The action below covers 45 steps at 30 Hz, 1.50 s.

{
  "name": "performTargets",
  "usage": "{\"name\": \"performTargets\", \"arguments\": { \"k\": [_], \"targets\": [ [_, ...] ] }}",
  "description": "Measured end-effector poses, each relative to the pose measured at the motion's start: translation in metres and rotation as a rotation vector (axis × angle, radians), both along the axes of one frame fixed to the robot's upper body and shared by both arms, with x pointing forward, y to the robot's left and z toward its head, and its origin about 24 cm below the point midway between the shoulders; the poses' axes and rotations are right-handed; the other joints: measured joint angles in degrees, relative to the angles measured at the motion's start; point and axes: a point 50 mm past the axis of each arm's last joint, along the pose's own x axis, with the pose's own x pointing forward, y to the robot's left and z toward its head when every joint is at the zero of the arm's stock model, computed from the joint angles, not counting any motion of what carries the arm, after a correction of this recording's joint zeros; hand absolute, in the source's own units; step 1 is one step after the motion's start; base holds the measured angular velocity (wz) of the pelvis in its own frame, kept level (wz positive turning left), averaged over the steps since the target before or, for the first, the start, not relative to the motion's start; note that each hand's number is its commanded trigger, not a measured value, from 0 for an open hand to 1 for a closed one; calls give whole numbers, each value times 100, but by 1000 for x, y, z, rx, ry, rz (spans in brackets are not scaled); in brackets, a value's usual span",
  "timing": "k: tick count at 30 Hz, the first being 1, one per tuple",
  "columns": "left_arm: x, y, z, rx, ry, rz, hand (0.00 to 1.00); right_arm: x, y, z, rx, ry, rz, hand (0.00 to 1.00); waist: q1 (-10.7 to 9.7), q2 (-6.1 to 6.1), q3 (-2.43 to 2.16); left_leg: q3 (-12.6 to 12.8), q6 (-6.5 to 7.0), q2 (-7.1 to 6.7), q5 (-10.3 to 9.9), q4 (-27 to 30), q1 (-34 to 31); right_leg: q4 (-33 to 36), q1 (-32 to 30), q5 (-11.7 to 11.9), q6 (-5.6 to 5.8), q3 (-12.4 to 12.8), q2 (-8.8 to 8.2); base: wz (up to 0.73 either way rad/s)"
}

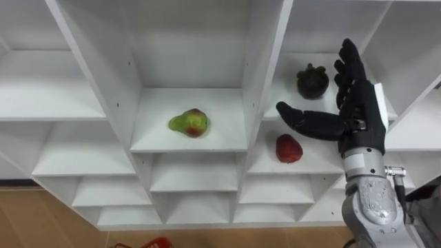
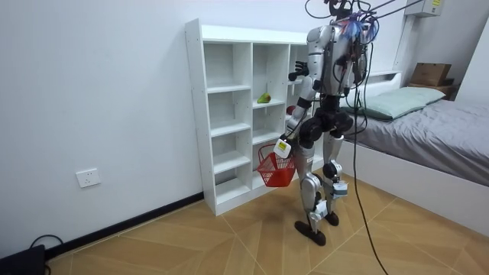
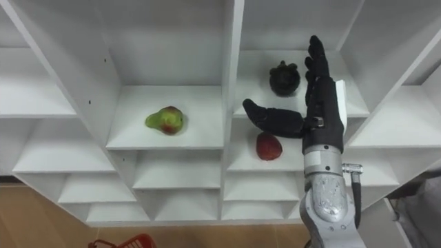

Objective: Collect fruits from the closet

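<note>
A green-and-red pear (image 1: 189, 122) lies in the middle compartment of the white closet (image 1: 256, 83). One column to the right, a dark round fruit (image 1: 312, 80) sits on the upper shelf and a red fruit (image 1: 289, 149) on the shelf below. My right hand (image 1: 358, 110) is raised in front of that right column, open, fingers straight up and thumb pointing left above the red fruit, holding nothing. In the room view my left hand (image 2: 284, 145) hangs at my side with a red basket (image 2: 275, 169) under it, its rim (image 1: 155, 243) at the eye view's bottom edge.
I stand upright close to the closet's right half. A bed (image 2: 428, 130) with a grey cover is behind me at the room view's right. Wooden floor (image 2: 229, 237) spreads to the room view's left. The other compartments hold nothing.
</note>
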Motion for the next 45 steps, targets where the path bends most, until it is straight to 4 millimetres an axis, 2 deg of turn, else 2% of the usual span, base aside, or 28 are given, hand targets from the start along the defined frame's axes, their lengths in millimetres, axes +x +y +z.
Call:
{"name": "performTargets", "arguments": {
  "k": [4,21,27,36,38,45],
  "targets": [
    [0,0,0,4,0,2,100,4,-4,-8,-4,32,-31,0,1,-15,3,-13,16,-24,10,9,3,6,17,-3,6,-6,-24,2],
    [-3,3,0,7,12,21,100,6,-16,-6,43,25,-111,0,-3,-6,1,-30,17,-26,11,8,5,1,-11,-6,10,-42,-27,0],
    [-9,4,0,21,29,31,100,7,-21,-16,24,81,-129,0,0,-19,-4,-49,17,-27,13,19,1,13,22,-5,9,-61,-30,1],
    [-13,6,2,30,26,34,100,16,-23,-15,-13,103,-123,0,0,-97,-21,-68,17,-34,13,73,0,0,70,-7,11,-117,-48,2],
    [-12,6,2,33,25,23,100,17,-25,-16,-47,111,-122,0,-2,-133,-23,-138,17,-35,13,74,-8,-5,78,-7,11,-161,-53,9],
    [-11,7,2,32,35,21,100,20,-27,-28,-113,175,-116,0,2,-160,-16,-175,18,-25,14,74,-4,3,89,-7,11,-188,-64,2]
  ]
}}
